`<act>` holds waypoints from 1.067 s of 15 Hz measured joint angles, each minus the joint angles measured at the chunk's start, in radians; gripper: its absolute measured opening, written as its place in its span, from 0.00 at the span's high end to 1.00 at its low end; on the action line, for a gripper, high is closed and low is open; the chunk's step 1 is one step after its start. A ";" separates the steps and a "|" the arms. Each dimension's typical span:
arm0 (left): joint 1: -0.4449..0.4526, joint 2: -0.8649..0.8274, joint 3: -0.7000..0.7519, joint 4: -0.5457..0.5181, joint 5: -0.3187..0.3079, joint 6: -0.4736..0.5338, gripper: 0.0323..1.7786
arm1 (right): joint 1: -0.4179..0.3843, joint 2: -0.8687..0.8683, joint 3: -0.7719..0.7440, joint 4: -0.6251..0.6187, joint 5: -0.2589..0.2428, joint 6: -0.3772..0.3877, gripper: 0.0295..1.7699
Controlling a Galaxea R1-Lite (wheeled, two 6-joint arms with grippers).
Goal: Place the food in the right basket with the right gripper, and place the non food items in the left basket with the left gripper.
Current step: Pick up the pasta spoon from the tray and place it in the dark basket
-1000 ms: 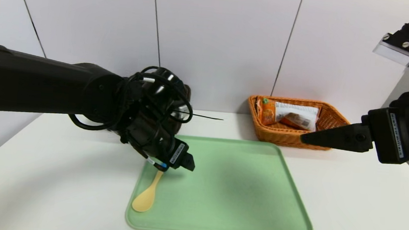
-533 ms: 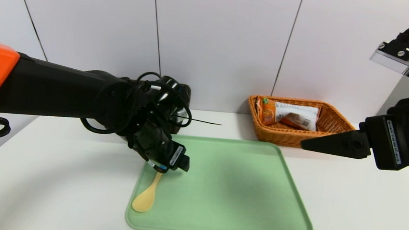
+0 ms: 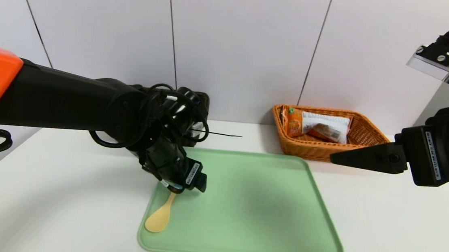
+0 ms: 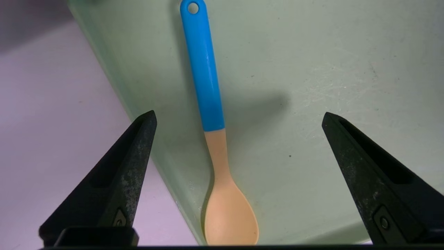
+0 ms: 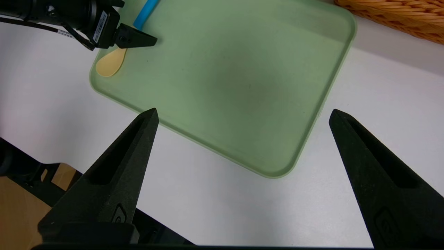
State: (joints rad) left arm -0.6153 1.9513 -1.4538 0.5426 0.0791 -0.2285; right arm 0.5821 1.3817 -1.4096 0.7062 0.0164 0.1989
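Wide white tabletop (image 3: 58,209) across the lower part of the head view, with a flat pale green plastic tray (image 3: 266,211) at lower centre. At centre right, behind the tray: rectangular orange-tan woven wicker basket (image 3: 364,132), holding the flat orange snack packet with a white printed panel (image 3: 324,126). At centre left, mostly hidden behind the black left arm: dark brown woven basket (image 3: 205,100). Above the tray's left part, pointing steeply down: left gripper (image 4: 239,119), fingers spread wide apart, holding nothing. Flat on the tray under it, close along the tray's left rim: yellow plastic spoon with a blue handle (image 4: 211,114), bowl toward the viewer. At right, raised above the table: right gripper (image 5: 242,116), fingers wide apart too, nothing between them.
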 joint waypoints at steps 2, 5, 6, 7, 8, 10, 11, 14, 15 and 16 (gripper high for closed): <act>-0.004 0.002 0.004 0.000 0.000 -0.007 0.05 | 0.000 -0.003 0.000 0.000 -0.001 0.000 0.04; -0.005 0.017 0.007 0.000 0.000 -0.023 0.05 | 0.000 -0.004 0.003 0.001 -0.001 0.001 0.04; -0.006 0.022 0.008 0.000 0.000 -0.024 0.05 | 0.000 -0.004 0.004 0.001 -0.001 0.001 0.04; -0.007 0.027 0.009 0.000 0.000 -0.027 0.05 | 0.000 -0.004 0.004 0.001 -0.001 0.001 0.04; -0.007 0.030 0.011 0.001 0.000 -0.037 0.05 | 0.000 -0.004 0.004 0.001 -0.002 0.001 0.04; -0.007 0.037 0.014 0.001 -0.002 -0.044 0.05 | 0.000 -0.004 0.004 0.001 -0.001 0.001 0.04; -0.006 0.039 0.014 0.000 -0.004 -0.045 0.05 | 0.000 -0.004 0.004 0.002 -0.002 0.001 0.04; -0.006 0.046 0.016 0.000 -0.005 -0.046 0.05 | 0.000 -0.002 0.004 0.001 -0.002 0.001 0.04; -0.006 0.047 0.016 0.000 -0.005 -0.046 0.05 | 0.000 -0.001 0.004 0.001 -0.001 0.001 0.04; -0.006 0.049 0.017 -0.001 -0.006 -0.045 0.05 | 0.000 -0.001 0.004 0.001 -0.001 0.001 0.04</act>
State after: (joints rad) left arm -0.6211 1.9998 -1.4370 0.5417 0.0736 -0.2736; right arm 0.5826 1.3811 -1.4051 0.7077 0.0149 0.1996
